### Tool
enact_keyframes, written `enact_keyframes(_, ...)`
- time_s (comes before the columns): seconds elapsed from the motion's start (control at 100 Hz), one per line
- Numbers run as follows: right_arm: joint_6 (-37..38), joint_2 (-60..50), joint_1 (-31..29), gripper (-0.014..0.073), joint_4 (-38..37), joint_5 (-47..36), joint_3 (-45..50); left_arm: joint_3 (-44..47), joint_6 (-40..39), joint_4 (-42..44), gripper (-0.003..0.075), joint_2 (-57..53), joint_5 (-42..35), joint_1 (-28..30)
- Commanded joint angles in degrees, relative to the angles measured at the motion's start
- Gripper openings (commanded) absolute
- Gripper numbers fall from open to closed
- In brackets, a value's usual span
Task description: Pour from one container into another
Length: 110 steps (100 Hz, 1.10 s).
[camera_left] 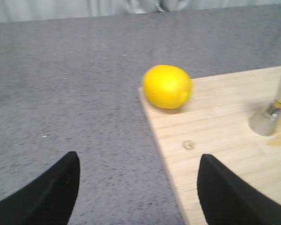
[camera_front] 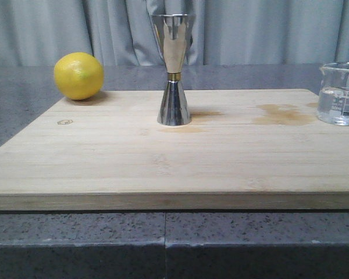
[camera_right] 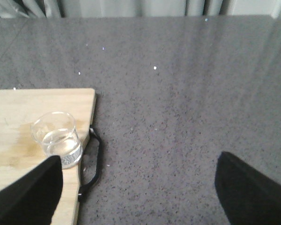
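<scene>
The steel jigger (camera_front: 174, 71) with a gold band stands upright in the middle of the wooden board (camera_front: 174, 157); its base (camera_left: 268, 117) shows at the edge of the left wrist view. The clear glass beaker (camera_front: 339, 94) holds some clear liquid and stands on the board's far right edge, also seen as the beaker (camera_right: 57, 138) in the right wrist view. My left gripper (camera_left: 138, 187) is open over the board's left edge, holding nothing. My right gripper (camera_right: 138, 187) is open over the grey counter to the right of the beaker. Neither gripper shows in the front view.
A yellow lemon (camera_front: 78, 75) rests on the board's far left corner, the lemon (camera_left: 167, 86) ahead of my left gripper. Wet stains (camera_front: 282, 114) mark the board near the beaker. A black strap (camera_right: 92, 164) hangs at the board's right edge. Grey counter (camera_right: 187, 93) surrounds the board; curtains behind.
</scene>
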Motion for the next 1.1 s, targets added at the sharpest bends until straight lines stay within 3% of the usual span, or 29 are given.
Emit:
enact_keyframes(0.0,-0.8,3.5,-0.1,0.0605,0.5,-1.2,-3.1,-2.2,9.1,-10.9,0.0492,3.5,-1.8,-1.5)
enact_keyframes(0.26,-5.0,9.0,-0.1,0.0605,5.7,-1.0,-3.5,-2.2,33.1,-33.5,0.0492,13.7,0.2,-5.6)
enact_keyframes(0.63,-5.6,9.7,-0.1,0.0605,5.7,-3.4,-3.5,-1.9,70.1,-60.5,0.0492,29.5,0.2,-12.9)
enact_keyframes(0.87,-5.6,9.7,-0.1,0.0605,5.7,-3.6,-3.5,-1.9,85.4,-74.0,0.0492,38.8,6.8,-14.0)
enact_keyframes(1.09,-5.6,9.7,-0.1,0.0605,5.7,-3.6,-3.5,-2.0,92.5,-77.0,0.0492,46.4,16.5,-14.0)
